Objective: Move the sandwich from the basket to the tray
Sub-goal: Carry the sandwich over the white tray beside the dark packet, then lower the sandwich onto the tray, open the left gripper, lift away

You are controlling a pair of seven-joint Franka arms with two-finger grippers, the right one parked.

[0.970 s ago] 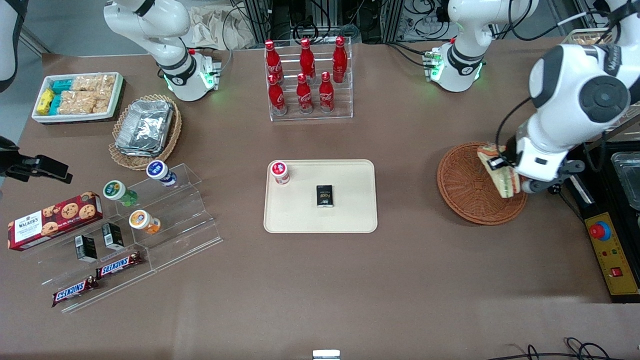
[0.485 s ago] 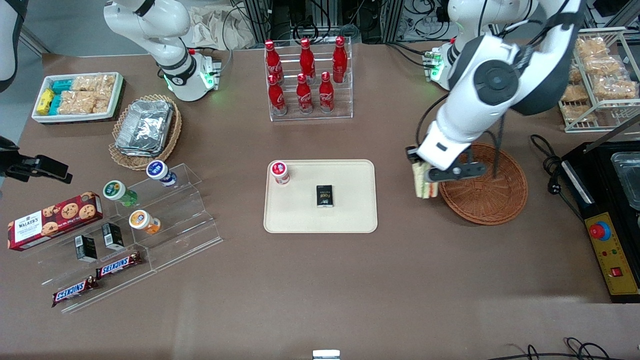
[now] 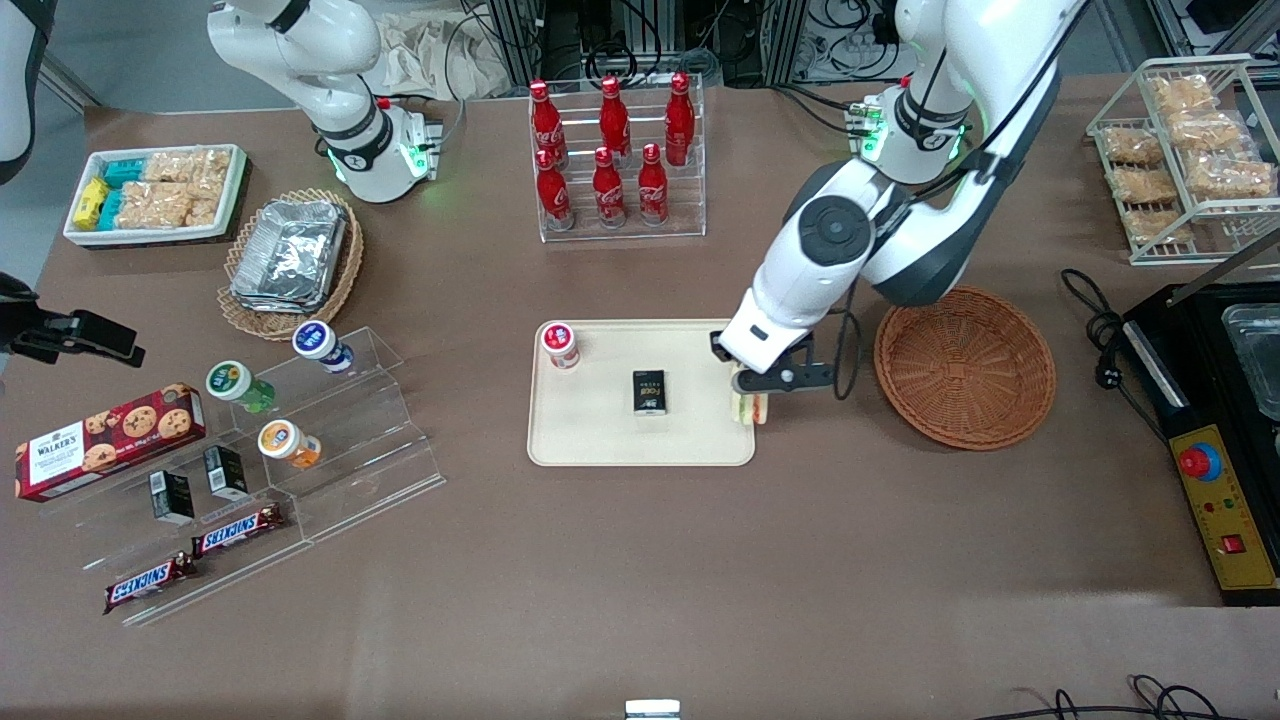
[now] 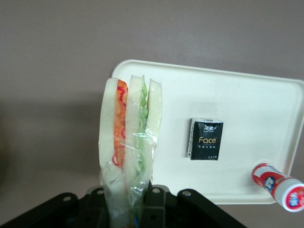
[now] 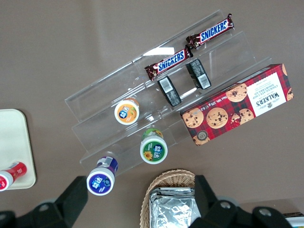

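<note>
My left gripper (image 3: 750, 396) is shut on the sandwich (image 3: 748, 409), a plastic-wrapped wedge of pale bread with orange, red and green layers. It hangs over the edge of the cream tray (image 3: 640, 440) that is closest to the basket. In the left wrist view the sandwich (image 4: 128, 137) stands upright out of the gripper (image 4: 128, 206), above the tray's rim (image 4: 142, 66). The reddish-brown wicker basket (image 3: 965, 365) sits empty beside the tray, toward the working arm's end.
On the tray lie a small black packet (image 3: 650, 391) and a red-capped little bottle (image 3: 560, 344). A rack of cola bottles (image 3: 615, 160) stands farther from the camera. Acrylic steps with snacks (image 3: 300, 440) and a tan basket of foil containers (image 3: 290, 260) lie toward the parked arm's end.
The gripper has carried the sandwich out of the basket and across to the tray's edge, toward the parked arm's end. The basket now holds nothing.
</note>
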